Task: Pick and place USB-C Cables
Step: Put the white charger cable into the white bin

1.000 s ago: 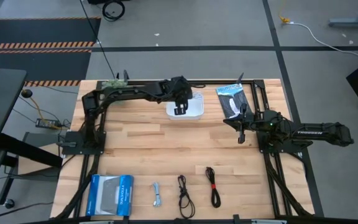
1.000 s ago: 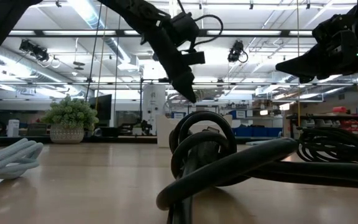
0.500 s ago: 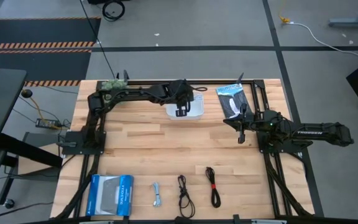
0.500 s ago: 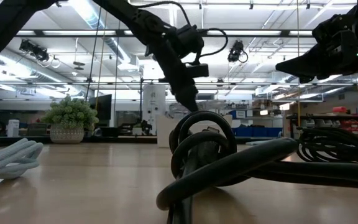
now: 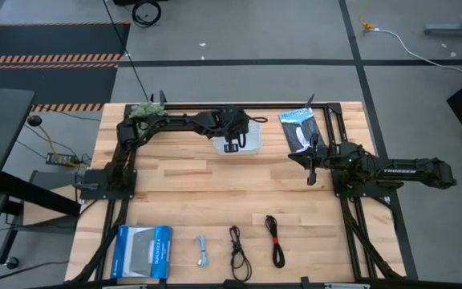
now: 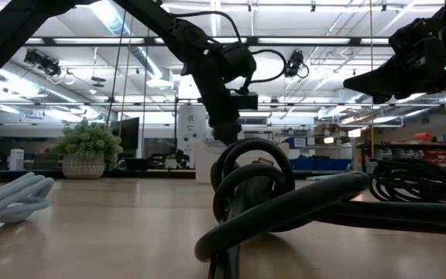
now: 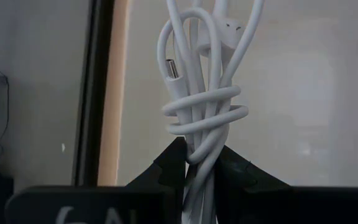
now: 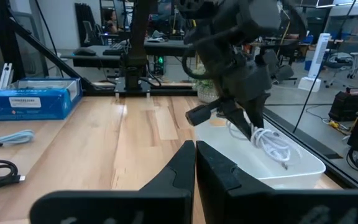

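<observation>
A: White USB-C cable is hanging bundled from the left gripper, jaws closed down on the upper end of the coil. It's hovering right over the white tray at the far side of the table.

B: Other three cables?

A: Sitting along the near edge: pale grey cable, black cable, black cable with the red band, all well apart from the tray. Blue box is beside them, black-and-white packet just beside the tray.

B: Right arm doing anything?

A: Right gripper is waiting mid-table, right side. Jaws look nearly closed in its wrist view, holding nothing.

B: How should the drop go?

A: My call: get the dangling coil down inside the tray walls before opening, otherwise the loose loops could be catching on the rim and tipping out. Open fully, then lift straight up so the fingers aren't dragging it.

B: Which view is telling you that?

A: Left wrist view is showing the grip and the plug end clearly, but not the tray's outline. Right wrist view is showing the bundle hanging just above the tray floor. Overhead, the arm is hiding the cable completely. Low view is only giving the arm behind the black coils.
</observation>
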Robot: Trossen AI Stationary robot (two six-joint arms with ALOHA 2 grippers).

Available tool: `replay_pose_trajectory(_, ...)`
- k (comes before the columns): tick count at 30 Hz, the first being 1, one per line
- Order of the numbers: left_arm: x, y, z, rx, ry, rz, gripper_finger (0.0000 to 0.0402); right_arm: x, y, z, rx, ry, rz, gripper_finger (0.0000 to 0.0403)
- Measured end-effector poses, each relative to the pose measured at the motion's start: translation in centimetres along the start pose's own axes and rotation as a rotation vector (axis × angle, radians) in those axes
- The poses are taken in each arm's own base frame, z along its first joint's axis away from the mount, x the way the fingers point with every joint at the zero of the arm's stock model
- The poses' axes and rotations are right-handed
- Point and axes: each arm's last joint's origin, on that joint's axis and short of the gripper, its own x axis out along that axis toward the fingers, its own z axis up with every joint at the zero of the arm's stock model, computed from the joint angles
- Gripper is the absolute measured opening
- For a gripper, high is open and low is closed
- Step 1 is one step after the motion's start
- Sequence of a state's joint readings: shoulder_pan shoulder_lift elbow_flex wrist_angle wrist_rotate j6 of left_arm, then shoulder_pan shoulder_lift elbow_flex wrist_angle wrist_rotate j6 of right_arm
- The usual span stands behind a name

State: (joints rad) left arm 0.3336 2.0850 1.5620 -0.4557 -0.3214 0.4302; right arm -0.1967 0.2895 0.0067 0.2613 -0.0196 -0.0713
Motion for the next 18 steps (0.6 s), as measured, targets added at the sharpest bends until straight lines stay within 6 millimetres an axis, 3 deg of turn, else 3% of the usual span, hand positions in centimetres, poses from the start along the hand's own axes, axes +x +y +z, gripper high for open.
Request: replay_pose_trajectory(18,0.77,-0.32,-0.68,0.016,0.057,-0.023,0.0071,0.00,0.00,-0.01,0.000,0.001,0.000,0.0020)
